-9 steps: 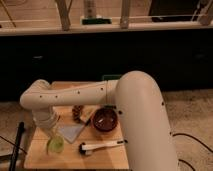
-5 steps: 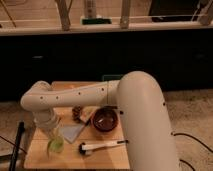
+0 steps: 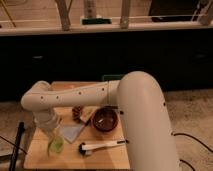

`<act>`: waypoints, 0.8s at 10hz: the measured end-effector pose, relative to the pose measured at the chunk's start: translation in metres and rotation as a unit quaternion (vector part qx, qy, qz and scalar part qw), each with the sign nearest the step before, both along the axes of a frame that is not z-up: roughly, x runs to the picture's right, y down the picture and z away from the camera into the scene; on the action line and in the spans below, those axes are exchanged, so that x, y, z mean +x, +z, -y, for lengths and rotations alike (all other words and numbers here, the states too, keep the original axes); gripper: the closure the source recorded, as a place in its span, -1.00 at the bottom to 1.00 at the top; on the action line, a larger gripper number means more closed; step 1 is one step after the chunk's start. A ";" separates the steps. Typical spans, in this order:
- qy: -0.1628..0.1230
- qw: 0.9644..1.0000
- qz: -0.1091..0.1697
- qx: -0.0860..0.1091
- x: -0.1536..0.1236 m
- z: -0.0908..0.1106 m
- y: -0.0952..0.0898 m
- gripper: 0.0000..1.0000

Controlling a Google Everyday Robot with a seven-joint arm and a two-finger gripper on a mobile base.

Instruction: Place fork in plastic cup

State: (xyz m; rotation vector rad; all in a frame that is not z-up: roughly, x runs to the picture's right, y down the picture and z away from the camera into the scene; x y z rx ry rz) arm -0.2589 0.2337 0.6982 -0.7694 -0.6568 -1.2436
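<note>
- Claw (image 3: 51, 131): hangs over cup (image 3: 55, 145) at surface's (image 3: 102, 161) 8 o'clock, likely lined up for the drop; open or closed, you cannot tell.
- Bowl (image 3: 105, 120): cup's 2 o'clock, apart.

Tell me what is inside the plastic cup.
The plastic cup is translucent, yet nothing distinct shows inside. The gripper hangs just above it over the table, covering its mouth, so whether the fork is inside cannot be told.
</note>
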 end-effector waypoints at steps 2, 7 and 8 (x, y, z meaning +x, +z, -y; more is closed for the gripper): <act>0.000 1.000 -0.002 -0.001 0.001 -0.001 -0.001 0.07; 0.004 1.000 -0.006 -0.003 0.003 -0.007 -0.004 -0.60; 0.005 1.000 -0.005 -0.004 0.003 -0.008 -0.004 -0.60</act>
